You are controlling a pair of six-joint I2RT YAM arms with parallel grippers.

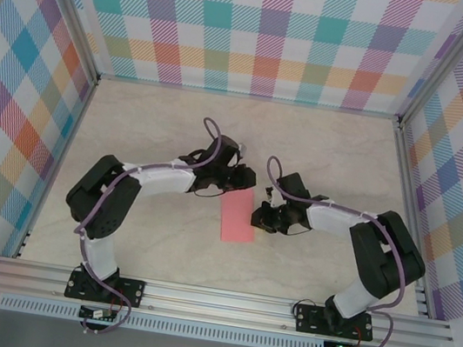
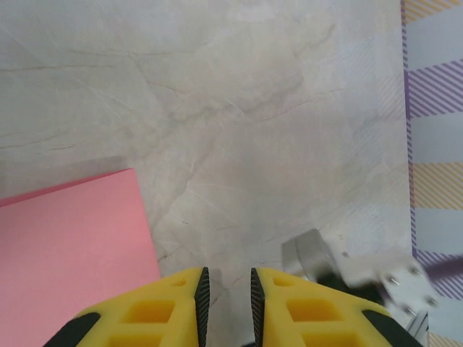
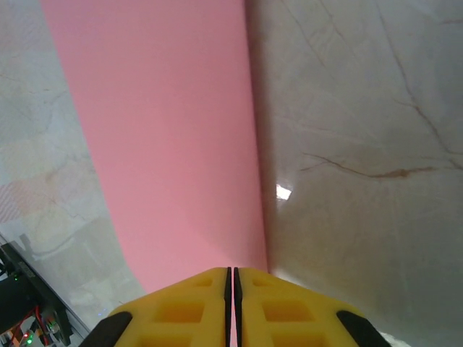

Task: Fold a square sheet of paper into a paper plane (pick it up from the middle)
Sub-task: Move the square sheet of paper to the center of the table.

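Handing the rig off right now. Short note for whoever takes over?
Left gripper: slightly open, empty, over bare table just off a corner of the pink sheet of paper.
Right gripper: shut, on or just above the sheet beside its right edge.
Sheet: mid-table between the two grippers; from above it looks like a narrow rectangle, so it seems to be folded in half.
Done: at most that first fold.
Left: nose and wing folds; no plane shape yet.

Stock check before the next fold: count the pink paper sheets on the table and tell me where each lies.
1. The pink sheet lies mid-table, its right edge at the right gripper; a second sheet beneath it could be hidden.
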